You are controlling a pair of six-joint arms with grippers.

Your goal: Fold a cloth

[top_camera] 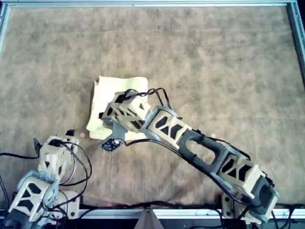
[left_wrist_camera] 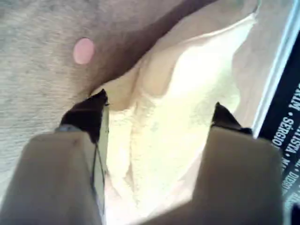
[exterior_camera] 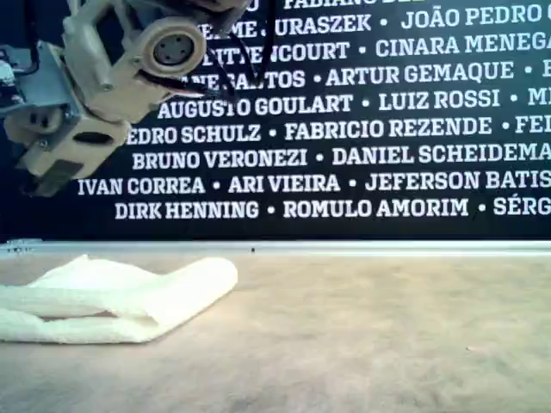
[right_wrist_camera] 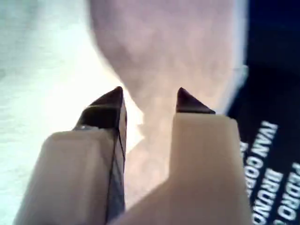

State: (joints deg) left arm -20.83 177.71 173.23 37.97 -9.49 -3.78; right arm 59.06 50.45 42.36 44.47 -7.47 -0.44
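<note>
The pale-yellow cloth (top_camera: pixel 119 93) lies folded and bunched left of centre in the overhead view, and low at the exterior view's left (exterior_camera: pixel 120 297). The arm reaching in from the overhead view's lower right is my right arm. Its gripper (top_camera: pixel 107 115) hovers over the cloth's near part. In the right wrist view this gripper (left_wrist_camera: pixel 159 103) is open, with the cloth (left_wrist_camera: pixel 187 108) spread beneath and between the fingers, not pinched. My left gripper (top_camera: pixel 66 136) rests at the overhead view's lower left, away from the cloth. Its fingers (right_wrist_camera: pixel 149 93) are open on nothing.
The mottled brown table (top_camera: pixel 214 57) has a metal rim (top_camera: pixel 152 4) on its far side. A small pink dot (top_camera: pixel 82 135) sits by the cloth's near corner. A black name banner (exterior_camera: pixel 344 129) stands behind the table. Cables trail from both arm bases.
</note>
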